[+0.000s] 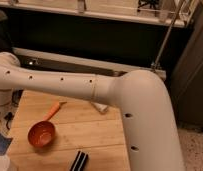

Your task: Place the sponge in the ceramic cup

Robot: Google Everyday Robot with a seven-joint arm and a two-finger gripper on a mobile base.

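A: So, where is the tool (4, 127)?

B: At the far left edge of the view. It hangs down from the wrist of the white arm (70, 82), which reaches in from the lower right across the wooden surface (95, 135).

A: Clenched or released?

B: Clenched. The blue sponge (2, 142) is directly under it and looks pinched in its grip, just past the left edge of the surface.

A: And the ceramic cup (2, 164)?

B: It's the white shape in the bottom left corner, mostly cut off. The sponge is just above it, not inside.

A: What lies on the surface?

B: An orange scoop (41, 134) near the left side, with its handle pointing back and right. A black striped block (79, 161) is at the front edge. A white bottle (99, 106) is partly hidden behind the arm.
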